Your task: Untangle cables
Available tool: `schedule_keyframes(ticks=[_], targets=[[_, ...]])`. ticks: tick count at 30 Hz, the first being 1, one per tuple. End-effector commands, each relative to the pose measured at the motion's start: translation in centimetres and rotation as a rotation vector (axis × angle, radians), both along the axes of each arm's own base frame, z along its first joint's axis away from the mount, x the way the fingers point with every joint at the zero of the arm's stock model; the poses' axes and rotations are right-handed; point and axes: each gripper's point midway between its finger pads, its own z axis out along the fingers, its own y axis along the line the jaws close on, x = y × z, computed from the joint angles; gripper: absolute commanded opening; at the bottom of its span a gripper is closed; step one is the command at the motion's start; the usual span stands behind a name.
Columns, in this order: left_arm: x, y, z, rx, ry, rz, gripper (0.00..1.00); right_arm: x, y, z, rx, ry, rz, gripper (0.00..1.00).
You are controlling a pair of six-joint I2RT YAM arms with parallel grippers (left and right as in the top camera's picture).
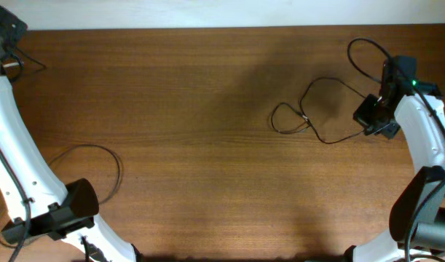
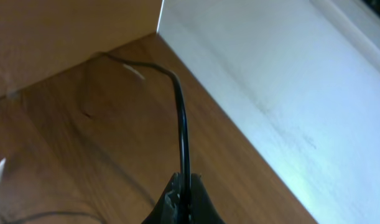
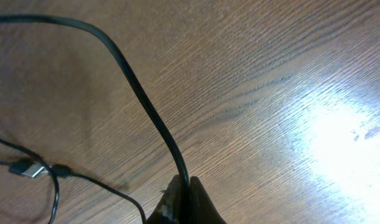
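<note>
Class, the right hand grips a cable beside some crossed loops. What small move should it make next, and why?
Probably ease the right hand outward, away from the loops. It is shut on a cable that seems to run into a small crossing; a gentle pull might open it.

Cables (image 1: 305, 118) on table (image 1: 193, 87), right of centre, beside right gripper (image 1: 368, 116).

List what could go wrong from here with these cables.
The right pincer is shut on a black cable. Strands by the USB plug cross, so pulling may tighten a knot. The left pincer grips a second cable at the table edge, by the wall. Its slack could slide off or snag there.
</note>
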Motion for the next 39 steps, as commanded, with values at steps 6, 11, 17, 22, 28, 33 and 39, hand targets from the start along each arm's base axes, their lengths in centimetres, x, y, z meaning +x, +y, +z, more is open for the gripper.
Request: schedule_keyframes(ticks=[6, 11, 17, 22, 28, 33, 39], targets=[[8.3, 1.0, -4.3, 0.039, -0.015, -0.194, 0.0, -4.2, 0.6, -6.0, 0.008, 0.112, -0.01, 0.04], [8.8, -1.6, 1.5, 0.012, -0.217, -0.293, 0.0, -4.8, 0.8, -7.7, 0.008, 0.104, -0.01, 0.04], [2.1, 5.2, -10.6, -0.264, 0.073, 0.476, 0.0, -4.7, 0.8, -7.9, 0.009, 0.098, -0.009, 0.04], [-0.3, 5.5, -20.7, -0.293, 0.416, 0.631, 0.03, -4.7, 0.9, -7.9, 0.013, 0.097, -0.008, 0.04], [8.5, 2.1, -21.6, -0.312, 0.345, -0.026, 0.99, -4.8, 1.6, -8.0, 0.053, 0.099, -0.002, 0.04], [11.4, -5.1, -19.5, -0.478, 0.202, -0.486, 0.99, -5.0, 1.8, -8.0, 0.064, 0.105, 0.0, 0.04], [9.1, -17.8, -22.1, -0.306, 0.495, -0.811, 0.99, -3.6, 14.5, -4.9, 0.579, -0.091, 0.594, 0.04]])
